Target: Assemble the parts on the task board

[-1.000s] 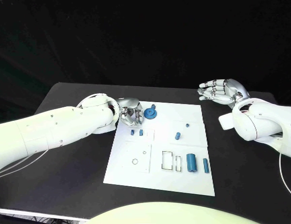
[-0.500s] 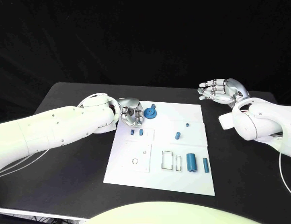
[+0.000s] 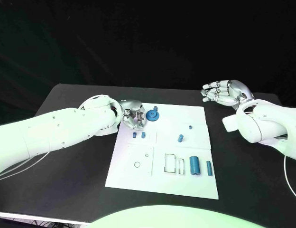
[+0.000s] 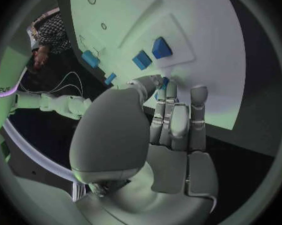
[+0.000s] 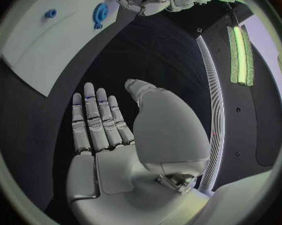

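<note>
The left hand [image 3: 132, 115] rests at the far left corner of the white task board [image 3: 163, 183], fingers pressed together beside the blue gear [image 3: 152, 115], though whether it pinches the gear I cannot tell. The right hand [image 3: 225, 92] hovers beyond the board's far right corner, fingers straight and holding nothing.

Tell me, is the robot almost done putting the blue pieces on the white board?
Not nearly. Nothing looks clearly assembled: the pegs lie flat on the board, and its outlines are unfilled. Right now the left robot hand is at the board's far corner beside the gear; whether it grips anything is unclear. The right robot hand waits open, off the board. Almost everything is left.
</note>
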### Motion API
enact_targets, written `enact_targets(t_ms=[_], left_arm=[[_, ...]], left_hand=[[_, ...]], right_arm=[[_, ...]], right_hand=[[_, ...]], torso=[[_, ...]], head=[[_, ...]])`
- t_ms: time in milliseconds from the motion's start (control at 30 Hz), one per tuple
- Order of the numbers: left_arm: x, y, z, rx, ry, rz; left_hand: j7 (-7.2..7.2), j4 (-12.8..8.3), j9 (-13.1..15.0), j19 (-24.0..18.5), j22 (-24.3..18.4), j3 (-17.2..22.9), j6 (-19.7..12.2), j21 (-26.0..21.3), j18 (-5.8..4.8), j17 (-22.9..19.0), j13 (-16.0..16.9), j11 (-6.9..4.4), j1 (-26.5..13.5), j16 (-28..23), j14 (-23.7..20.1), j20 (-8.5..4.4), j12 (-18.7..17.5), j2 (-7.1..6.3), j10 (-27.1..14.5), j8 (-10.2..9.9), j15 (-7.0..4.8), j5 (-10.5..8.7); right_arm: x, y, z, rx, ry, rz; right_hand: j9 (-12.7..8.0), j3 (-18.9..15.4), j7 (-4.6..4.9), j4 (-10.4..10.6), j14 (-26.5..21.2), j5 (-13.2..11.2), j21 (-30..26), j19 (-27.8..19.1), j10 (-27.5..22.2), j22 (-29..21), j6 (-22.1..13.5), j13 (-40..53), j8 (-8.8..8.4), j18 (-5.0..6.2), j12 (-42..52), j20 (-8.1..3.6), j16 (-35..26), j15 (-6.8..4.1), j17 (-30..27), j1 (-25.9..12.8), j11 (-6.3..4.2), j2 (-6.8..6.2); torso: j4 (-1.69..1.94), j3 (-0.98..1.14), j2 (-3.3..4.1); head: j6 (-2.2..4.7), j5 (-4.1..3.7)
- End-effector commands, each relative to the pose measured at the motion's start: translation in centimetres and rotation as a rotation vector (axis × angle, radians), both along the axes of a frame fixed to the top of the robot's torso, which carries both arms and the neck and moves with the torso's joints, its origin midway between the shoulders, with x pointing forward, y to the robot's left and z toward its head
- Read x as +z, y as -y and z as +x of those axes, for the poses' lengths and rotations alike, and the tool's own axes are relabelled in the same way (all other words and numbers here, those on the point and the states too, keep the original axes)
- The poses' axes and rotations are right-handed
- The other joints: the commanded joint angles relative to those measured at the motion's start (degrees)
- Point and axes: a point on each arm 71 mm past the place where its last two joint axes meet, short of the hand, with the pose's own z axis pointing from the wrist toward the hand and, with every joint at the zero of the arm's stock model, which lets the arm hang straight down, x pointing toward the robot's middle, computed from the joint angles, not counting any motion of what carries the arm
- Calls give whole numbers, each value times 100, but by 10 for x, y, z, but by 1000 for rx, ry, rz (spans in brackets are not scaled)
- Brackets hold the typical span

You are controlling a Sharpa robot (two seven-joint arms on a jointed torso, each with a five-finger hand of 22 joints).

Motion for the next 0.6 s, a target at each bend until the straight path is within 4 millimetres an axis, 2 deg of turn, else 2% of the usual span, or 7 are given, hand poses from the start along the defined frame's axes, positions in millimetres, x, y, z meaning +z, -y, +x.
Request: enact_targets(t_ms=[33,167,367,467,600], left_arm=[[-5,0,-3,-12,-33,21],[-5,0,-2,-8,-31,17],[-5,0,-2,0,-29,10],[-5,-1,-1,6,-29,6],[-4,-1,-1,11,-28,2]], left_hand=[[20,-17,5,-19,-11,-14,-15,-26,-30,-13,6,24,-41,19,-11,-23,-15,-12,2,1,-20,-26],[61,-33,-15,-70,-64,-12,-162,-67,-25,-78,23,61,-50,9,-56,-17,-56,5,-87,-124,7,-20],[86,-20,-26,-139,-145,-2,-229,-118,-8,-147,23,94,-73,-4,-100,-6,-99,24,-164,-196,33,-13],[122,10,-64,-264,-283,8,-399,-209,17,-281,19,149,-127,-33,-196,27,-173,-4,-309,-351,82,-2],[130,25,-67,-305,-330,1,-410,-241,26,-334,23,163,-156,-44,-230,39,-183,-23,-338,-377,95,2]], right_arm=[[0,-2,0,19,6,2],[0,-2,0,18,6,2],[0,-1,0,17,5,2],[0,-1,0,16,5,1],[0,-1,0,17,5,1]], right_hand=[[-8,-31,488,2,34,4,11,-12,16,-5,59,-9,7,59,35,7,-29,13,-9,20,-1,45],[-8,-31,488,2,34,4,11,-12,16,-5,59,-9,7,59,35,7,-29,13,-9,20,-1,45],[-8,-31,488,2,34,4,11,-12,16,-5,59,-9,7,59,35,7,-29,13,-9,20,-1,45],[-8,-31,488,2,34,4,11,-12,16,-5,59,-9,7,59,35,7,-29,13,-9,20,-1,45],[-11,-33,488,7,37,3,11,-13,15,-15,59,-10,7,59,36,7,-32,13,-15,16,-1,49]], torso=[[2,-2,1],[0,-1,-2],[1,-2,0],[1,0,2],[1,0,2]], head=[[13,4],[16,4],[18,6],[22,5],[21,8]])
